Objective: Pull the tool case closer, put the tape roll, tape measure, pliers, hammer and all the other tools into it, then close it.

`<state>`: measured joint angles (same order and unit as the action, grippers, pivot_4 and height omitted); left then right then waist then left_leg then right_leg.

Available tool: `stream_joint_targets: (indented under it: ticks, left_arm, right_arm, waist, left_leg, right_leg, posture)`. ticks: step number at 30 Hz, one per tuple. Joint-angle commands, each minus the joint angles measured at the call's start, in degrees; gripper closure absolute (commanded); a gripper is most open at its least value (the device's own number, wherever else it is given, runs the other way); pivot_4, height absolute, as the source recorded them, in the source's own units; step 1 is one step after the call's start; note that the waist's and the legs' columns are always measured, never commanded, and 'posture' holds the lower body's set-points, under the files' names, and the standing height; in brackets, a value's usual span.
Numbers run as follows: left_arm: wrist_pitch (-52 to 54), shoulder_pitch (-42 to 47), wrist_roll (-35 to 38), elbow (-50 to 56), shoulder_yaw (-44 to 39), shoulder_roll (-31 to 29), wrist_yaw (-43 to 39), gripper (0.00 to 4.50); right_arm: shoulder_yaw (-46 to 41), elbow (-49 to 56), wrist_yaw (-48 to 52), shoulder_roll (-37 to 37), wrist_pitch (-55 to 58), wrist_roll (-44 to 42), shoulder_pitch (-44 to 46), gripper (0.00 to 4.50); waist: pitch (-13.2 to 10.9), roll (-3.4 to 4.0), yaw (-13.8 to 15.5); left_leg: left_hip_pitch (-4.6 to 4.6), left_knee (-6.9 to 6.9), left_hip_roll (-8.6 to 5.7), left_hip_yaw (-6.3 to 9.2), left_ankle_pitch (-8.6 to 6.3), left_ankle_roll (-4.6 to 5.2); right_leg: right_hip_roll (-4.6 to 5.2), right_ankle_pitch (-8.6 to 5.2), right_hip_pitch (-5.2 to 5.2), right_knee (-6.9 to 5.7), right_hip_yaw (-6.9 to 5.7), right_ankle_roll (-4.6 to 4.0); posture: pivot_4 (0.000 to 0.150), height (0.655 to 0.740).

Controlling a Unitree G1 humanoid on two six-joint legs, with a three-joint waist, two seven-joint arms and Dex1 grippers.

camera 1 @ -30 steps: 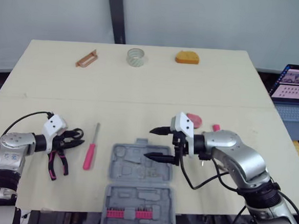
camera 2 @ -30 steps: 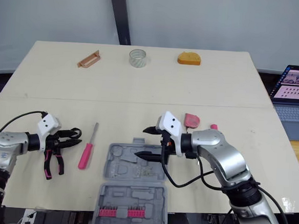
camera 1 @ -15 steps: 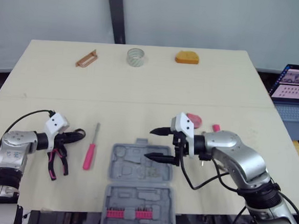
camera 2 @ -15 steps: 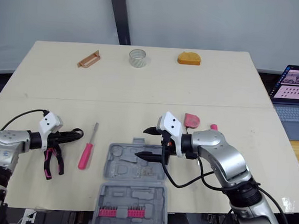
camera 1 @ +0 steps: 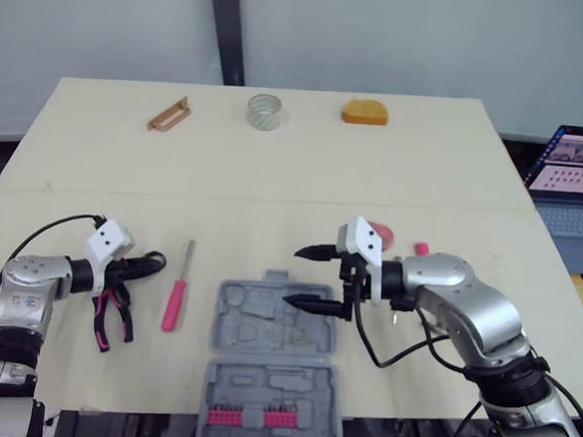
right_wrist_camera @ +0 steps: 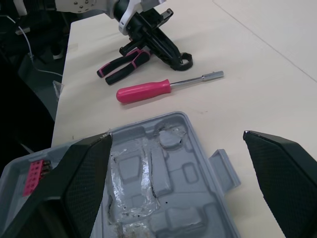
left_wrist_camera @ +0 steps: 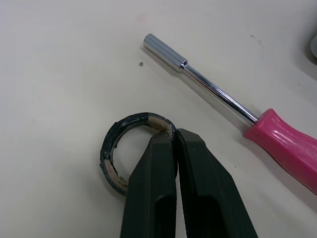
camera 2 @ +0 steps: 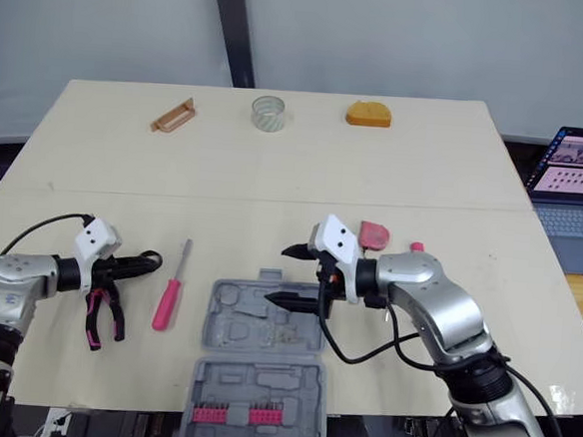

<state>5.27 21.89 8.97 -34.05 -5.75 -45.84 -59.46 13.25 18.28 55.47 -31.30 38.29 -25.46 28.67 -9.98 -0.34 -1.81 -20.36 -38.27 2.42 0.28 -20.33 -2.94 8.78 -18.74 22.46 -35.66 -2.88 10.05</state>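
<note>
One open grey tool case (camera 1: 272,377) lay nearest on the table (camera 1: 274,177), partly under the right claw (camera 1: 294,276), whose fingers gaped wide and empty. The left claw (left_wrist_camera: 171,141) pinched a black tape roll (left_wrist_camera: 132,120) by its wall. Pliers (camera 1: 104,320) lay just beside that claw, and a pink screwdriver (camera 1: 174,303) lay between it and the case. Just beyond the right claw sat a pinkish-red tape measure (camera 1: 365,112).

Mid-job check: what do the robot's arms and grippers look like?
The left arm and right arm are silver-grey with black joints and loose black cables. The left gripper and right gripper each have a white angular housing and two black tapered fingers.
</note>
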Motion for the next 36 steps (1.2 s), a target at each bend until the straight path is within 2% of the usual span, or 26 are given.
stream_joint_targets:
  ticks: [1, 8, 14, 20, 24, 36]
  left_arm:
    - [2.8, -0.4, 2.2, 6.3, -1.5, -2.4, -2.1, 4.45]
    - [13.8, -0.5, 7.3, 22.3, 0.5, -4.3, -8.2, 4.45]
    - [23.1, 0.6, 12.1, 35.2, 6.1, -2.5, -12.1, 4.45]
    - [24.6, 0.8, 12.7, 38.3, 10.0, 0.6, -12.2, 4.45]
    - [25.4, -1.0, 13.0, 36.3, 11.3, 3.4, -10.9, 4.45]
    - [22.9, -2.0, 10.4, 32.2, 12.5, 5.7, -8.7, 4.45]
  right_arm:
    - [-2.9, 2.4, 1.0, -0.8, -1.8, -1.8, 0.5, 0.0]
    - [-6.8, 8.0, 4.9, -7.0, -3.9, -4.3, -3.4, 0.0]
    - [-7.3, 10.9, 8.2, -14.1, -5.2, -3.7, -6.7, 0.0]
    - [-6.6, 11.1, 7.9, -14.8, -5.9, -3.2, -7.0, 0.0]
    - [-7.0, 11.5, 6.1, -14.1, -5.9, -2.6, -7.6, 0.0]
    - [-6.8, 12.1, 4.2, -13.5, -5.7, -2.5, -8.3, 0.0]
  waist:
    - [0.0, 0.0, 0.0]
    - [0.0, -0.02, 0.3]
    - [0.0, -0.03, 0.3]
    - [0.0, -0.05, 0.2]
    - [0.0, -0.05, 0.3]
    - [0.0, -0.06, 0.4]
  left_leg:
    - [0.0, 0.0, 0.0, 0.0, 0.0, 0.0]
    - [-0.02, 0.0, 0.02, 0.0, 0.0, 0.0]
    - [-0.02, 0.0, 0.05, -0.05, 0.0, 0.0]
    - [-0.01, 0.0, 0.09, -0.11, 0.0, 0.0]
    - [-0.02, -0.02, 0.09, -0.12, 0.0, 0.0]
    - [-0.02, -0.03, 0.09, -0.12, 0.0, 0.0]
  right_leg:
    - [0.0, 0.0, 0.0, 0.0, 0.0, 0.0]
    - [0.0, 0.01, -0.01, 0.03, 0.0, -0.01]
    - [0.0, 0.01, -0.02, 0.06, 0.02, -0.02]
    - [-0.02, 0.01, 0.0, 0.08, 0.02, -0.03]
    - [-0.02, 0.01, -0.01, 0.12, 0.02, -0.04]
    - [-0.02, 0.02, -0.02, 0.12, 0.01, -0.05]
  posture:
    - [0.15, 0.74]
    - [0.15, 0.74]
    - [0.15, 0.74]
    - [0.15, 0.74]
    - [0.15, 0.74]
    - [0.15, 0.74]
